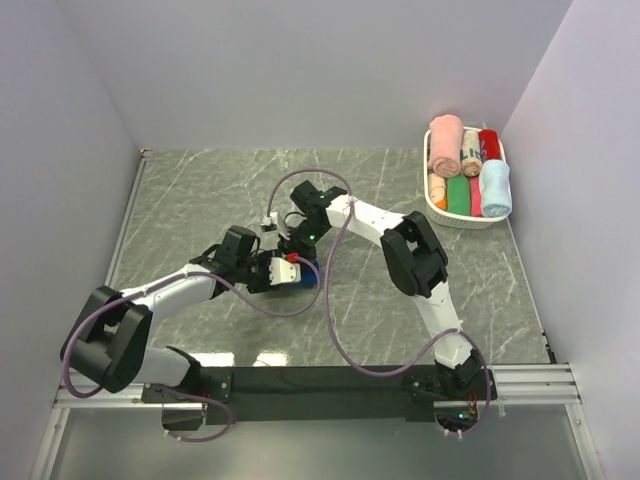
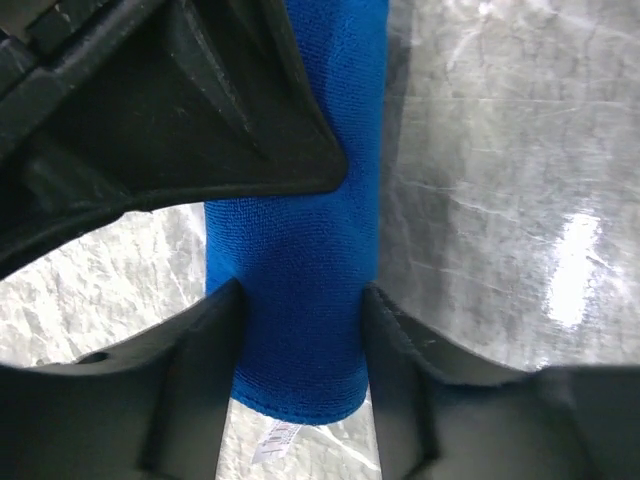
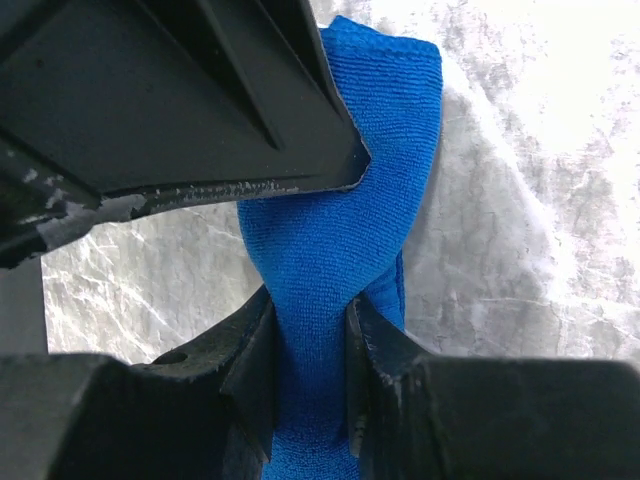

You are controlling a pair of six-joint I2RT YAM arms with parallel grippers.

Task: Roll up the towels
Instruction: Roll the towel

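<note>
The royal blue towel is rolled into a tube on the table. In the top view only a sliver of the royal blue towel shows under both grippers. My left gripper is closing on the roll near its end, where a white label sticks out. My right gripper is shut on the same royal blue towel and pinches it narrow. In the top view the left gripper and right gripper meet mid-table. The pale sky blue towel lies rolled in the basket.
A white basket at the back right holds rolled pink, green, red and striped towels. Grey walls close in the marble table on three sides. Purple cables loop around both arms.
</note>
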